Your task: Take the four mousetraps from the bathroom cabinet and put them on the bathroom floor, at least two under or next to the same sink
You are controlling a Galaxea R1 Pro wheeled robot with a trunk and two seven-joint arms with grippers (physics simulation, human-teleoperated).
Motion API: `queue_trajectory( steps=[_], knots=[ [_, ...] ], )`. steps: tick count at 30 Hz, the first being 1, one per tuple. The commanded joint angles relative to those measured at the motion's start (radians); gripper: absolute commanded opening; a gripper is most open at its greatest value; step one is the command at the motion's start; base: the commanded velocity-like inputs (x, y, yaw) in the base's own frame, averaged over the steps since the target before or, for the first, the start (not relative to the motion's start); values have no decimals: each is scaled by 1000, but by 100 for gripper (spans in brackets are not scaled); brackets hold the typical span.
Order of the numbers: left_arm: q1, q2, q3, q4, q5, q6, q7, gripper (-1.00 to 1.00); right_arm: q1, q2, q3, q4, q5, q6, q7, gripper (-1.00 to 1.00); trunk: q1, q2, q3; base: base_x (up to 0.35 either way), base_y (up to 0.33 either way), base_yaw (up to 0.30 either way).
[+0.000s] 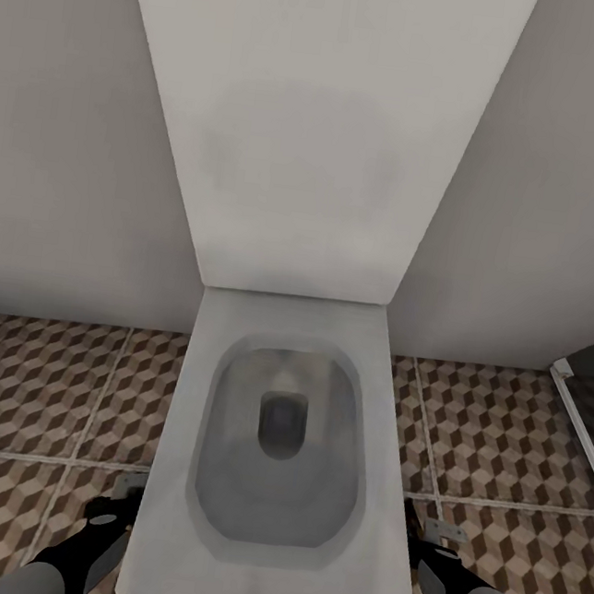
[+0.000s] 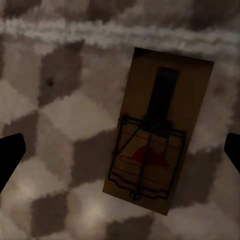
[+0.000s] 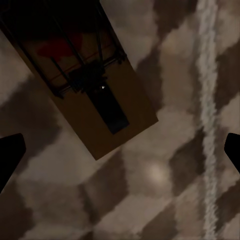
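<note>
**Head view: toilet ahead, traps on tile below each wrist**

Head view looks down on a white toilet (image 1: 283, 444), lid raised against the grey wall, standing on the bathroom floor (image 1: 34, 395). The left gripper (image 1: 123, 499) sits at 7 o'clock, the right gripper (image 1: 430, 536) at 5 o'clock.

In the left wrist view a mousetrap (image 2: 157, 132) lies flat on the cube tiles, free between the wide-spread fingertips (image 2: 10, 155). In the right wrist view a second mousetrap (image 3: 82, 75), dim and partly cropped, seems likewise to rest on tile; those fingertips (image 3: 10, 155) are also apart, holding nothing.

No legible txt; mousetrap (image 2: 155, 135) has red logo only, no readable words.
</note>
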Motion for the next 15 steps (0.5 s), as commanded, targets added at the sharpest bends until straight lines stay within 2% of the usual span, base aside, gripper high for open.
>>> queue_trajectory(
  steps=[1, 6, 15],
  knots=[
    [0, 1, -9, 0, 10, -3, 5, 100, 0, 0, 8, -1, -10, -1, -3, 100, 0, 0, -1, -15, 0, 0],
    [0, 0, -9, 0, 10, -2, 5, 100, 0, 0, 8, -1, -10, -1, -3, 100, 0, 0, -1, -138, 0, 0],
    [0, -1, -9, 0, 12, -2, 4, 100, 0, 0, 8, -1, -10, -1, -3, 100, 0, 0, -1, -295, 0, 0]
  ],
)
